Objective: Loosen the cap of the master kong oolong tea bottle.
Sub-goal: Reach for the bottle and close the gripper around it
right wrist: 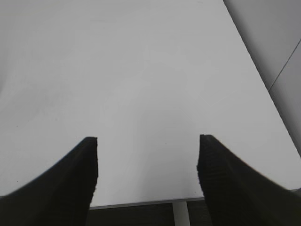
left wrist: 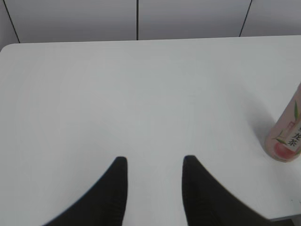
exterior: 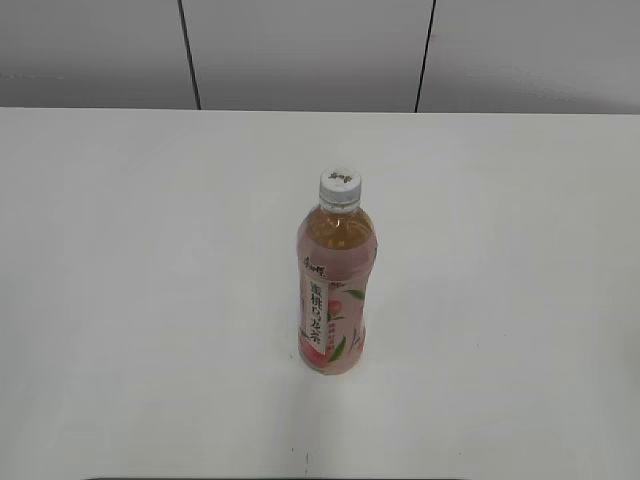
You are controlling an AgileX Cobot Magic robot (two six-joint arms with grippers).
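The master kong oolong tea bottle (exterior: pixel 335 290) stands upright near the middle of the white table (exterior: pixel 130 280), pink label facing the camera, amber tea showing near the neck. The white ribbed cap (exterior: pixel 340 186) sits on top of it. In the left wrist view only the bottle's lower part (left wrist: pixel 285 136) shows at the right edge. My left gripper (left wrist: pixel 154 162) is open and empty, well left of the bottle. My right gripper (right wrist: pixel 148 141) is open and empty over bare table near its front edge. Neither gripper shows in the exterior view.
A grey panelled wall (exterior: pixel 300 50) runs behind the table's far edge. The table's right edge (right wrist: pixel 263 94) and front edge (right wrist: pixel 141 203) show in the right wrist view, with a white table leg (right wrist: pixel 181 214) below.
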